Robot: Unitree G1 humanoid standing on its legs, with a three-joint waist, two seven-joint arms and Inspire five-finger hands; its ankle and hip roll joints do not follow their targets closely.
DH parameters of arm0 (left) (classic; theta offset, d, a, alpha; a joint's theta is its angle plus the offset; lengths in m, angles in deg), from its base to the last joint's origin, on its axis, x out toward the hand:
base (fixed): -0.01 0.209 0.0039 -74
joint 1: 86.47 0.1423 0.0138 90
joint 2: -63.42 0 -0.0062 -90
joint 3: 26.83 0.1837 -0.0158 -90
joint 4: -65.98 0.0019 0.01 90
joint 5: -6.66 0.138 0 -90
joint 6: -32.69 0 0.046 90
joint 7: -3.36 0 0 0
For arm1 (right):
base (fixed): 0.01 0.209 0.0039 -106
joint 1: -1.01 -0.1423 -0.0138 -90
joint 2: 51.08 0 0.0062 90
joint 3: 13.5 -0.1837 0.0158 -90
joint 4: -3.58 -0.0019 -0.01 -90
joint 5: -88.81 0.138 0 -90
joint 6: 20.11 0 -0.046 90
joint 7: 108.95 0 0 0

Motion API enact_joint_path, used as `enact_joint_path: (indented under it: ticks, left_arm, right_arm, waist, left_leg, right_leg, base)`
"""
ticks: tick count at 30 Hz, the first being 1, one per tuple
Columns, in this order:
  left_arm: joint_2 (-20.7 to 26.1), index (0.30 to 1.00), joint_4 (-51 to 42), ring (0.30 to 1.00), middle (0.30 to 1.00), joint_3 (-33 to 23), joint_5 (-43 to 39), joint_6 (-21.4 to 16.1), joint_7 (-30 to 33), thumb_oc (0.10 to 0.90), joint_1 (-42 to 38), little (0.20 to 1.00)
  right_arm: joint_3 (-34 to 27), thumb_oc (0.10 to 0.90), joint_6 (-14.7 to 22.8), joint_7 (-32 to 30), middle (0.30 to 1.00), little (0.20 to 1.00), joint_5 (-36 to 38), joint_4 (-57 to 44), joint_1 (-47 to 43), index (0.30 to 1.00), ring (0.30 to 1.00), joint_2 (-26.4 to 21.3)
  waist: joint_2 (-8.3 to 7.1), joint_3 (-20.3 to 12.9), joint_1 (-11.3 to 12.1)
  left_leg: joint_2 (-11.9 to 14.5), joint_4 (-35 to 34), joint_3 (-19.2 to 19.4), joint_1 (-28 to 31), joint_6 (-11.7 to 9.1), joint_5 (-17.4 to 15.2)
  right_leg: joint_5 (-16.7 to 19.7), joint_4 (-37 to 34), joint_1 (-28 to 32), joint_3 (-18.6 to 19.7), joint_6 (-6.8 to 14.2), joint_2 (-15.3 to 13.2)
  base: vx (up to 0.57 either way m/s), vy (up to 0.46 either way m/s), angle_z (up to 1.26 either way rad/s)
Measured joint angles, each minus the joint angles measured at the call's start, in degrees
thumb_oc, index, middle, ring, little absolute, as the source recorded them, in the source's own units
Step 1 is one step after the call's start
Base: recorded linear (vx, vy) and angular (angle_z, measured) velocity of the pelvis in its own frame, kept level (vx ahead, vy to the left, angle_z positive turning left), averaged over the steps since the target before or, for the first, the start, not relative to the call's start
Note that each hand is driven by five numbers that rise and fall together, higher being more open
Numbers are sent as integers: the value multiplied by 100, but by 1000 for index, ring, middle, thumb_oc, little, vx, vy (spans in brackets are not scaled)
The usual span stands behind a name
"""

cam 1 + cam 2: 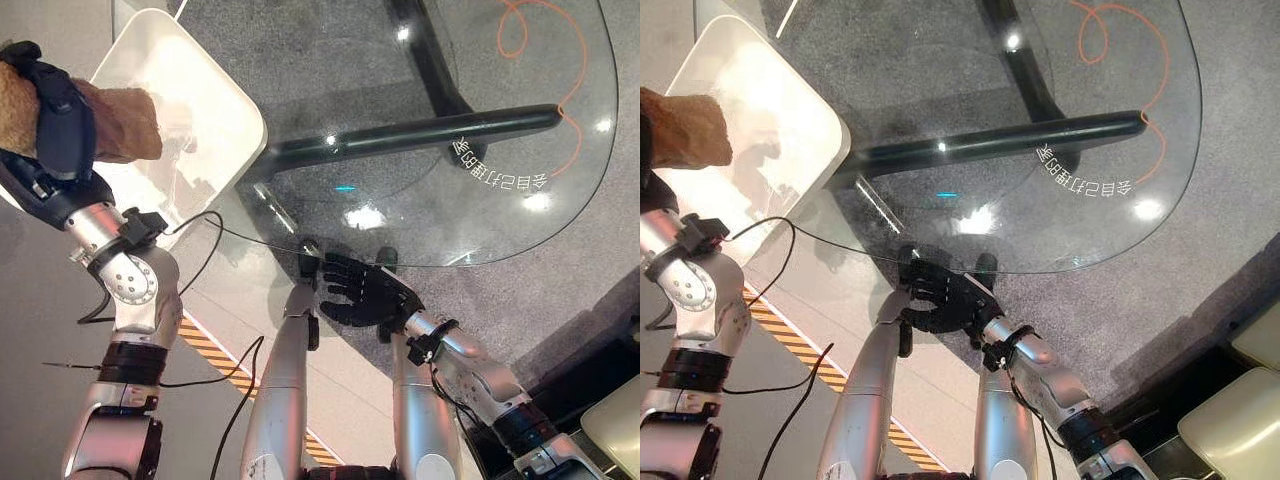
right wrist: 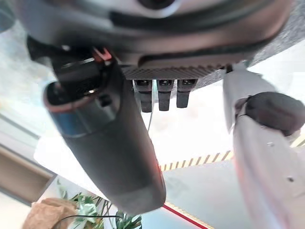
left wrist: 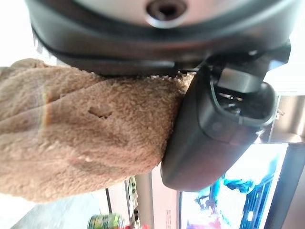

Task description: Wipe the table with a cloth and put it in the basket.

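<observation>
My left hand [image 1: 58, 112] is shut on a fuzzy brown cloth [image 1: 125, 122], raised at the far left over the near side of the white basket [image 1: 205, 95]. In the left wrist view the cloth [image 3: 86, 138] bunches between the palm and the thumb [image 3: 214, 129]. The basket stands beside the left end of the glass table [image 1: 470, 215]. My right hand [image 1: 360, 292] is at the table's near edge, open, fingers spread and holding nothing.
The table's black base [image 1: 420, 130] shows through the glass, and a printed orange line [image 1: 565, 110] curls on the glass top. Yellow-black striped tape [image 1: 215, 350] crosses the floor near me. A cream seat [image 1: 615, 425] sits at the lower right.
</observation>
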Motion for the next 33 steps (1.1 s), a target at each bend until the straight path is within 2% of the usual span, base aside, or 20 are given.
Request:
enact_joint_path:
  ticks: [6,10,11,14,17,21,24,28,33]
  left_arm:
    - [308,300,964,300,300,56,552,70,1106,100,-653,200]
    - [567,300,1560,300,300,232,584,460,1374,100,-1116,200]
    - [690,300,1672,300,300,296,584,653,1365,100,-1215,200]
    - [957,300,2303,300,300,554,582,1063,1306,100,-1568,200]
    - [1022,300,2812,300,300,848,562,1547,1222,100,-1926,200]
    - [1053,300,3512,300,300,1442,444,2314,661,100,-2408,200]
    - [1143,300,3754,300,300,1639,202,2610,205,100,-2781,200]
    - [1465,300,4127,300,300,1905,14,3264,-638,100,-3332,200]
    - [1683,300,4246,300,300,2235,145,3779,-1173,100,-3579,200]
  right_arm:
    - [107,800,-13,4,900,900,6,92,-160,900,900,-12]
    - [178,800,-36,4,900,900,16,159,-331,900,900,-24]
    - [181,800,-55,4,900,900,22,177,-399,900,900,-26]
    - [300,800,-61,5,900,900,69,288,-600,900,900,-31]
    - [359,800,-51,23,900,900,149,359,-726,900,900,-60]
    - [396,800,4,75,900,900,402,457,-876,900,900,-163]
    - [399,800,103,125,900,900,552,468,-929,900,900,-224]
    - [517,800,146,242,900,900,705,642,-1047,900,900,-216]
    - [631,800,147,282,900,900,756,643,-1119,900,900,-213]
  waist:
    - [-6,-2,-141]
    - [-20,-9,-159]
    - [-26,-8,-172]
    - [-155,-2,-301]
    - [-354,-8,-380]
    - [-377,-11,-470]
    - [-393,-13,-485]
    - [-438,-17,-532]
    - [-459,-27,-610]
  left_leg:
    - [17,60,-17,-78,-11,-9]
    - [47,86,-16,-184,-16,-12]
    - [64,140,-22,-277,-29,-22]
    - [95,256,-37,-458,-47,-42]
    - [121,305,-38,-576,-54,-52]
    - [149,396,-91,-732,-60,-76]
    - [160,460,-104,-835,-60,-77]
    - [183,470,-119,-863,-61,-76]
    - [164,474,-118,-864,-59,-76]
  right_leg:
    - [18,-3,-39,-16,-1,19]
    - [36,-6,-135,-18,-18,50]
    - [51,-10,-204,-22,-23,70]
    - [83,-19,-319,-42,-30,105]
    - [108,-33,-410,-43,-39,131]
    - [186,-140,-451,-111,-25,161]
    - [215,-146,-515,-130,-23,173]
    - [275,-223,-500,-146,-20,202]
    - [287,-237,-488,-145,-1,182]
  base:
    - [0,0,0]
    - [-1,16,-1]
    - [-6,9,-5]
    - [-3,5,-1]
    - [-6,5,-1]
    - [0,0,0]
    - [0,0,0]
    - [-2,-2,-1]
    - [0,0,0]
